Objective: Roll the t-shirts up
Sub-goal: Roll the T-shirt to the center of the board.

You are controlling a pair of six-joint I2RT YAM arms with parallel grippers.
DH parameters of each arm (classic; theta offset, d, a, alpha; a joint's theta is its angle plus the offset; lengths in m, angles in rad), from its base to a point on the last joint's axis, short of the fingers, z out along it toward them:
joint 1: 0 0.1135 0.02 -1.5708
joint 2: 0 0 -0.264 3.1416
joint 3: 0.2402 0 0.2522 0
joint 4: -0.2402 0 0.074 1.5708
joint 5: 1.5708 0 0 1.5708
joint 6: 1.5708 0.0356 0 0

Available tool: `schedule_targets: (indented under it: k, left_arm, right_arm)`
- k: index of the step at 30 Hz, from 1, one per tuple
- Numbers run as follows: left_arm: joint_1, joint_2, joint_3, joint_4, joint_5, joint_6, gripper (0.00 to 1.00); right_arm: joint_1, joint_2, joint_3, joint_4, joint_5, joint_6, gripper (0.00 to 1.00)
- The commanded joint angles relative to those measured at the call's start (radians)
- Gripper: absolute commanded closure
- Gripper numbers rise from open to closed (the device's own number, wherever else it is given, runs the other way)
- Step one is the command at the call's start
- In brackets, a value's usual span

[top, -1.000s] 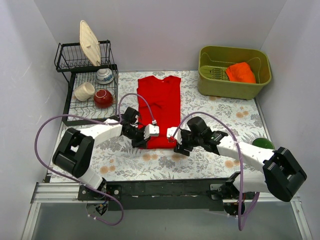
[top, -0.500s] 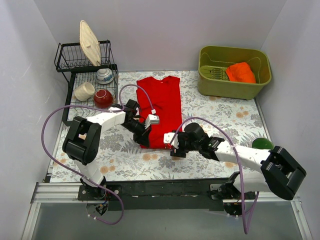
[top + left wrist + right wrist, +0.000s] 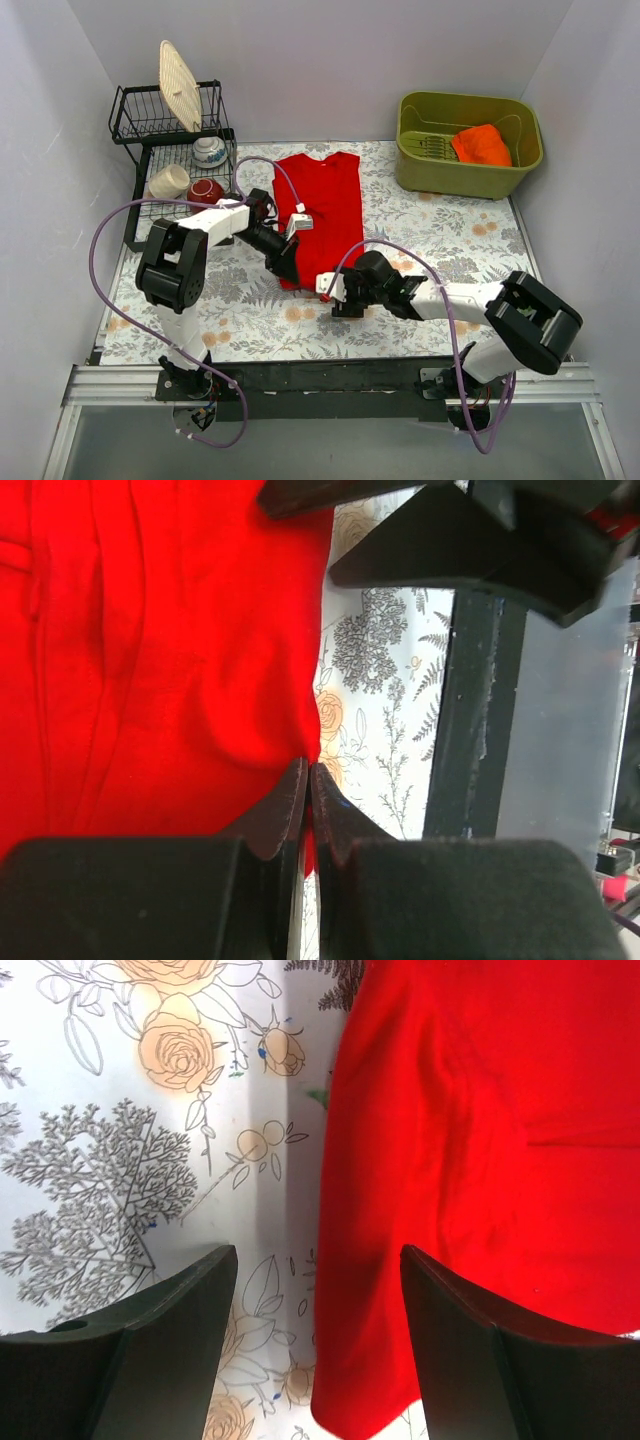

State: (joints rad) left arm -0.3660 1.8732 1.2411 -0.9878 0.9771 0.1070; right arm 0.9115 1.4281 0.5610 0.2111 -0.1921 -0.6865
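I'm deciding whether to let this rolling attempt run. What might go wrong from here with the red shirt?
The left claw is shut on only the very edge of the red t-shirt; a pull may slip it free. The right claw is open, straddling the shirt's edge, half over the floral table; it may close on little fabric, so the roll starts crooked.

Red t-shirt [image 3: 330, 200], folded narrow, flat on floral table [image 3: 440, 235]; compact orange bundle [image 3: 482, 145] in olive tub [image 3: 470, 183].

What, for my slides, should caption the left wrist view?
Left gripper pinches the red t-shirt at its edge, floral tablecloth beside.
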Motion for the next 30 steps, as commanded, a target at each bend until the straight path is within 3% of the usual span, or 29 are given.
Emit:
schedule_targets:
  k: [1,7,10,11,14,16,20,25,30]
  left_arm:
    - [0.010,-0.011,0.035,-0.066,0.067,0.020,1.00]
    - [0.028,0.003,0.035,-0.123,0.060,0.065,1.00]
    - [0.039,-0.015,0.012,-0.100,0.031,0.072,1.00]
    - [0.044,-0.034,-0.002,-0.072,0.023,0.056,0.94]
    - [0.052,-0.184,-0.142,0.150,-0.040,-0.016,0.63]
    - [0.049,-0.352,-0.304,0.380,-0.095,-0.065,0.48]
    - [0.003,-0.564,-0.517,0.659,-0.210,-0.089,0.36]
    - [-0.063,-0.655,-0.634,0.845,-0.299,-0.093,0.35]
    - [-0.106,-0.674,-0.695,0.896,-0.321,-0.049,0.37]
  right_arm:
    - [0.010,0.045,0.042,0.123,0.051,-0.018,0.25]
    - [0.020,0.091,-0.006,0.267,0.169,-0.090,0.34]
    - [0.013,0.092,-0.013,0.275,0.180,-0.131,0.54]
    - [0.006,0.094,-0.006,0.257,0.171,-0.131,0.68]
    - [0.003,0.095,0.034,0.157,0.138,-0.113,0.79]
    - [0.001,0.097,0.066,0.104,0.117,-0.084,0.81]
    - [0.003,0.106,0.097,0.057,0.097,-0.050,0.80]
    - [-0.005,0.124,0.114,0.021,0.082,-0.022,0.80]
    - [-0.033,0.146,0.154,-0.030,0.045,0.041,0.80]
